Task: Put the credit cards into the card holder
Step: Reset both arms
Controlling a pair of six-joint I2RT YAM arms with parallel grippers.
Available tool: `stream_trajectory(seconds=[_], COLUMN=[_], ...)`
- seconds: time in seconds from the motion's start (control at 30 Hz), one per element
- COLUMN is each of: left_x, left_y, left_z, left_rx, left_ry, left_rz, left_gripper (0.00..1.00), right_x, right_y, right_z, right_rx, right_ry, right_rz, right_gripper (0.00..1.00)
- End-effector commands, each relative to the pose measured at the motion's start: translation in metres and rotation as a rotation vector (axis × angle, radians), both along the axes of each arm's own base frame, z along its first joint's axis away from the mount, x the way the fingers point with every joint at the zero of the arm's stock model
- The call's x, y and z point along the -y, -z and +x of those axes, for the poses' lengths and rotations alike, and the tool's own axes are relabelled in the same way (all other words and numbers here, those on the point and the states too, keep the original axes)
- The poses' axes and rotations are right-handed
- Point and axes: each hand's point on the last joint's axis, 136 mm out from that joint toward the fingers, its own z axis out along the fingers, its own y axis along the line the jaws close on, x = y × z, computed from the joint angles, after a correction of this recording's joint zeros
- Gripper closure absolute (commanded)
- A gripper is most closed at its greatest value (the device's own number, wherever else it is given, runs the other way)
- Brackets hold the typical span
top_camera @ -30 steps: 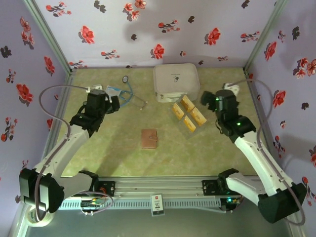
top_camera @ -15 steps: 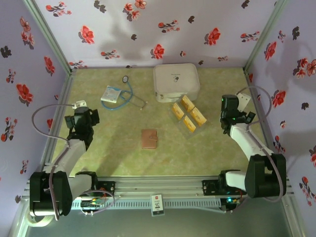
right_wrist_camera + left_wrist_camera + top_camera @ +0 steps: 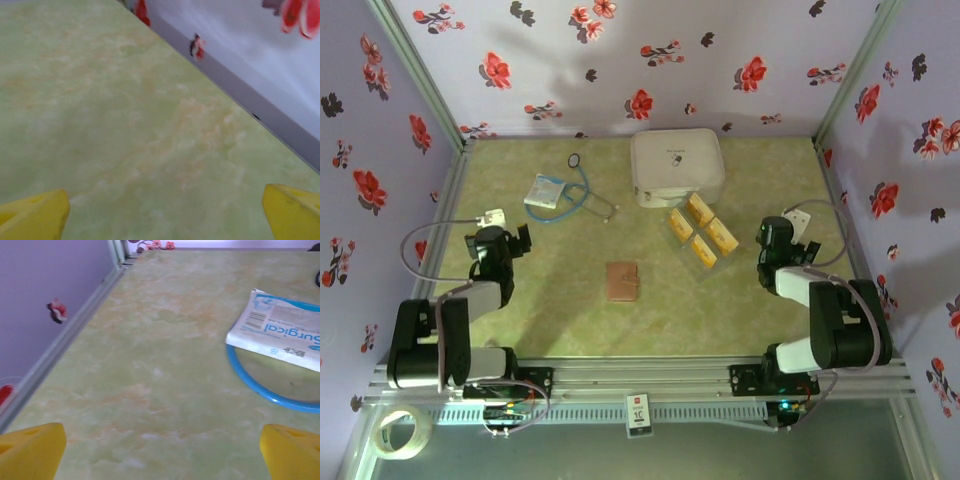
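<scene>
The small square reddish-brown leather card holder (image 3: 622, 281) lies closed mid-table with bare green marbled table (image 3: 560, 300) on every side. The golden-yellow rectangular credit cards (image 3: 702, 236) cluster up and to its right, just in front of the large white rounded case (image 3: 677, 167). The left gripper (image 3: 161, 454) sits low by the left wall rail, yellow fingers spread wide and empty, with a white-and-blue printed packet (image 3: 280, 330) on a blue tube loop (image 3: 260, 387) ahead of it. The right gripper (image 3: 165, 215) is equally wide and empty near the right wall.
</scene>
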Motion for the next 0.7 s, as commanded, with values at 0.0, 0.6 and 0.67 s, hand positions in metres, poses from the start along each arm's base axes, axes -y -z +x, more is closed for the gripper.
stream_trajectory(seconds=[0.0,0.6,0.67], left_x=[0.012,0.026,0.027], left_y=[-0.014,0.006,0.006], left_z=[0.019,0.034,0.034], left_rx=[0.119,0.063,0.066], left_ry=[0.072,0.171,0.169], left_rz=[-0.028,-0.024,-0.021], left_gripper=[0.0,0.0,0.0], right_x=[-0.009,-0.026,-0.025], right_y=[-0.018,0.003,-0.001], right_z=[0.021,0.032,0.032], right_rx=[0.17,0.128,0.18], right_ry=[-0.075,-0.206,-0.211], right_rz=[0.0,0.063,0.039], right_gripper=[0.01,0.01,0.01])
